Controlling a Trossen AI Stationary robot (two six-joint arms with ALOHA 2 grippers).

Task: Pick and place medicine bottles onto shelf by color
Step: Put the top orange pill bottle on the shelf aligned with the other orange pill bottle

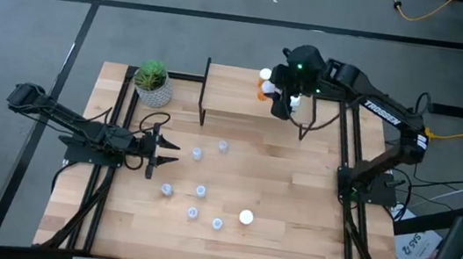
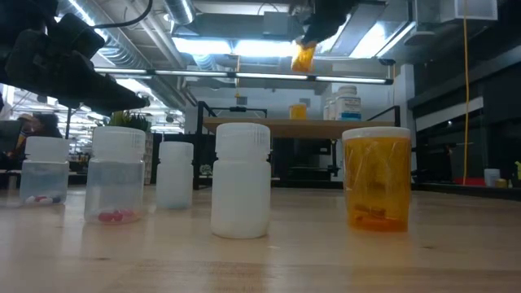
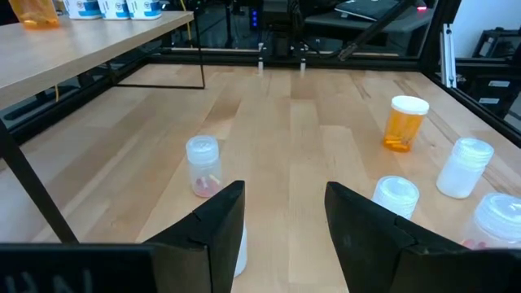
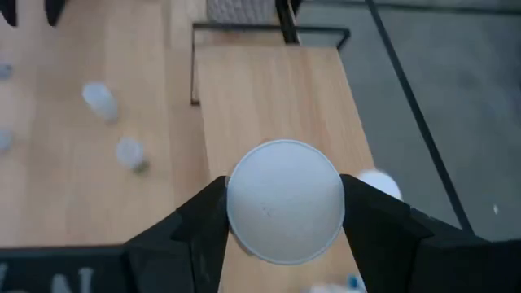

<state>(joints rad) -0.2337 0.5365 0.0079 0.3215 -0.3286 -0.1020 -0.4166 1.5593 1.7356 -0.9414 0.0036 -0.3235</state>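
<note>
Orange bottle above shelf

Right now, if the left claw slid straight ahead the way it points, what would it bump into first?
Probably nothing soon: the open left gripper points down a bare strip of wooden tabletop. The small clear bottle with pink pills sits just beside that line, though depth is uncertain.

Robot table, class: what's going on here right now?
The right tool grips a white-capped bottle above the shelf, where an orange bottle and some white ones already stand. The left tool waits open over the table, near loose pale bottles and one more orange bottle.
</note>
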